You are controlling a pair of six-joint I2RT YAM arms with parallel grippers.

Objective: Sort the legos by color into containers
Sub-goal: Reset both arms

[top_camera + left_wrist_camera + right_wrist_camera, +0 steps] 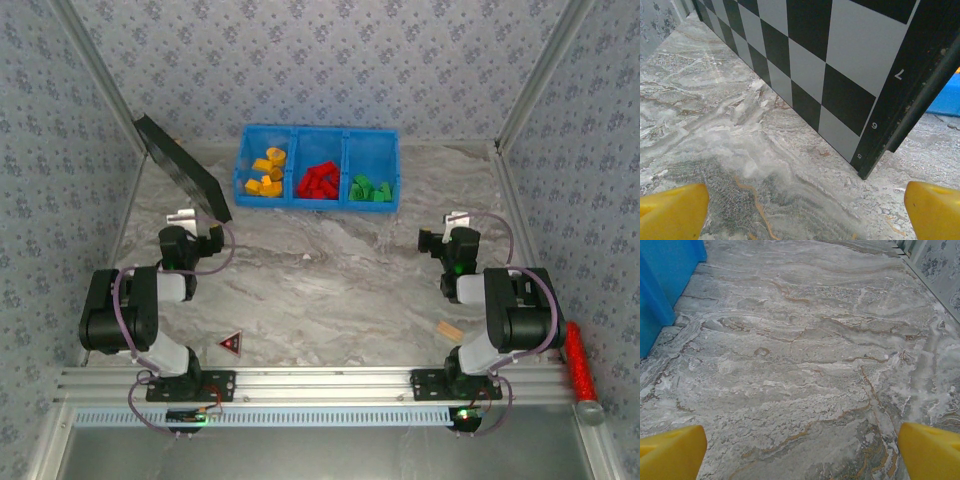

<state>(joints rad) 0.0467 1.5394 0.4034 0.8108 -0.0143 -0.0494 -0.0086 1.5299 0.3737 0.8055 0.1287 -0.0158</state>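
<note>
The blue bin (318,205) stands at the back centre of the table. Its left compartment holds orange-yellow legos (266,172), the middle one red legos (318,182), the right one green legos (370,188). My left gripper (186,220) rests low over the marble at the left, open, with nothing between its yellow fingertips (672,210). A corner of the bin (946,100) shows past the panel in the left wrist view. On the right my right gripper (457,224) is open and empty above bare marble, its fingertips (930,450) spread wide, the bin's wall (660,285) ahead on its left.
A black checkerboard panel (180,168) leans at the back left, close in front of the left gripper (840,75). A red-and-black triangle marker (230,343) lies near the left base. A tan wooden block (450,330) sits by the right base, a red tool (578,360) on the right rail.
</note>
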